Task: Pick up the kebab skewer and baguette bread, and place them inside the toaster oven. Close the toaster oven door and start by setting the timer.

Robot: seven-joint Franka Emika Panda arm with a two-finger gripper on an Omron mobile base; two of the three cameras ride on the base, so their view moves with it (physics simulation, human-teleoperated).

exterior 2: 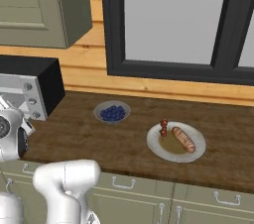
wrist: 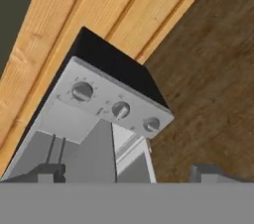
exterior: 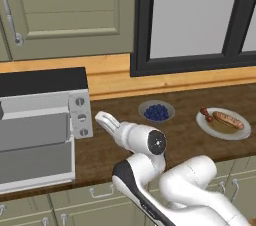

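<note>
The toaster oven [exterior: 42, 82] stands at the counter's left end, three knobs [exterior: 82, 117] down its right side. Its door [exterior: 35, 162] hangs open, tipped forward and down. My gripper [exterior: 101, 118] hovers just right of the knob column, open and holding nothing. In the hand view the fingertips [wrist: 49, 172] frame the oven [wrist: 111, 64] from a short distance, with the knobs [wrist: 120, 110] ahead. The baguette bread [exterior: 228, 119] and the kebab skewer [exterior: 205, 113] lie together on a white plate [exterior: 212, 129] at the far right, also visible in the right base view as baguette [exterior 2: 183, 139] and skewer [exterior 2: 163, 127].
A small bowl of blueberries [exterior: 156, 112] sits on the wooden counter [exterior: 110, 155] between the oven and the plate. A wood backsplash and a dark-framed window [exterior: 195, 20] run behind. Cabinet drawers line the counter's front edge.
</note>
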